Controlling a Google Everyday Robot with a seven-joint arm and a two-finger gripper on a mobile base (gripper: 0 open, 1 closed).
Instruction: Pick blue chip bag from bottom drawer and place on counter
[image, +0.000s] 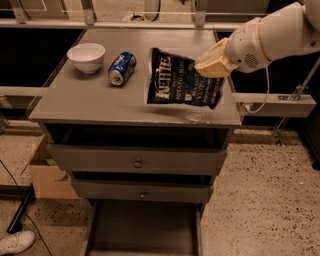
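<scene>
Nearest to us, the bottom drawer (145, 227) stands pulled out, a flat grey tray with low side walls over the speckled floor. To its left we see the toe of a white shoe (16, 242) and, a little farther back, a cardboard box (47, 175) beside the cabinet. Above the tray come the two knobbed drawers, the middle drawer (165, 190) and the upper drawer (100, 157), both standing slightly out from the cabinet.

On top lies the counter (85, 102). Over its right half we find the blue chip bag (175, 82), its white lettering facing up, tilted and seemingly lifted just clear of the surface, with a shadow under its lower edge. The gripper (212, 64) pinches the bag at its upper right corner, its beige fingers (220, 52) closed on the foil, and the white arm (272, 37) reaches in from the right.

Left of the bag, apart from it, a blue soda can (122, 68) lies on its side, and just beyond that a white bowl (86, 57) sits upright near the counter's far left corner.
</scene>
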